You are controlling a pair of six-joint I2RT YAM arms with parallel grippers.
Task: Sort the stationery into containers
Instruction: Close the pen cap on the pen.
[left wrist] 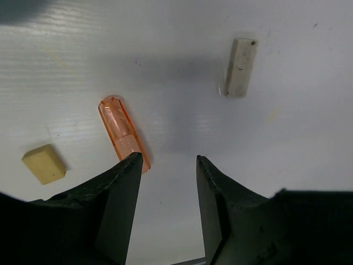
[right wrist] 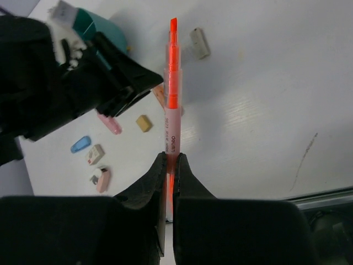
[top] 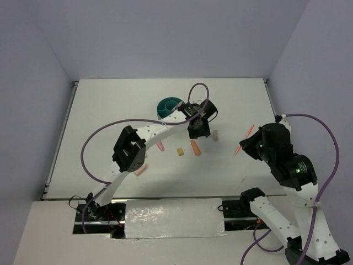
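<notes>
The teal tub (top: 169, 106) stands at the back of the table, partly behind my left arm. My left gripper (left wrist: 169, 160) hovers just in front of it, open, with only bare table between the jaws. An orange capsule (left wrist: 122, 134) lies by its left fingertip, a tan block (left wrist: 44, 163) further left, and a grey block (left wrist: 240, 67) ahead to the right. My right gripper (right wrist: 171, 157) is shut on a pink and orange pen (right wrist: 172, 99), held off the table at the right (top: 245, 139).
A pink capsule (right wrist: 109, 123), a light-blue capsule (right wrist: 80, 144), a pink-white block (right wrist: 95, 154) and another pink piece (right wrist: 102, 179) lie left of the tan block (right wrist: 144, 123). The left arm (top: 132, 149) arches over that part of the table.
</notes>
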